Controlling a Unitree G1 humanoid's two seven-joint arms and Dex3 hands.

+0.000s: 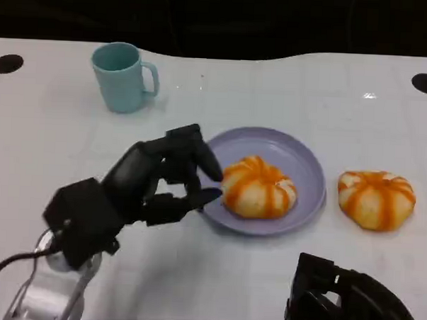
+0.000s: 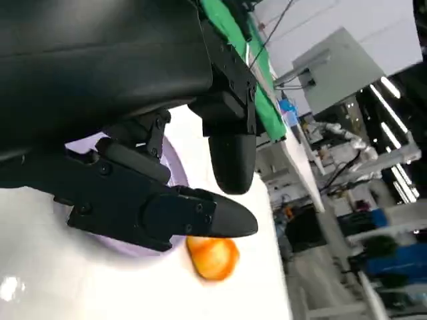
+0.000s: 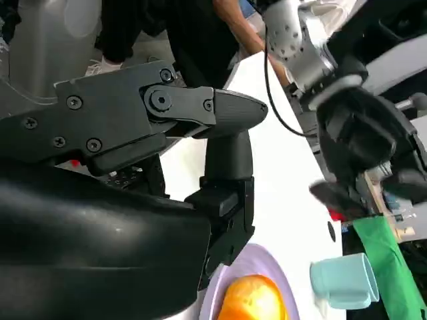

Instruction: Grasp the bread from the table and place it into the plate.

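A round orange-striped bread lies in the lavender plate at the table's middle. A second, similar bread sits on the white table just right of the plate. My left hand hovers at the plate's left rim with its fingers apart and nothing in them, their tips close to the bread in the plate. My right hand is low at the near right edge, holding nothing. In the right wrist view its fingers stretch out bare above the plate and bread. In the left wrist view, a bread shows past the left hand's fingers.
A light blue mug stands at the back left, well away from the plate. Black round holes mark the table's far corners. The table's far edge runs along a dark background. A person's legs stand beyond the table in the right wrist view.
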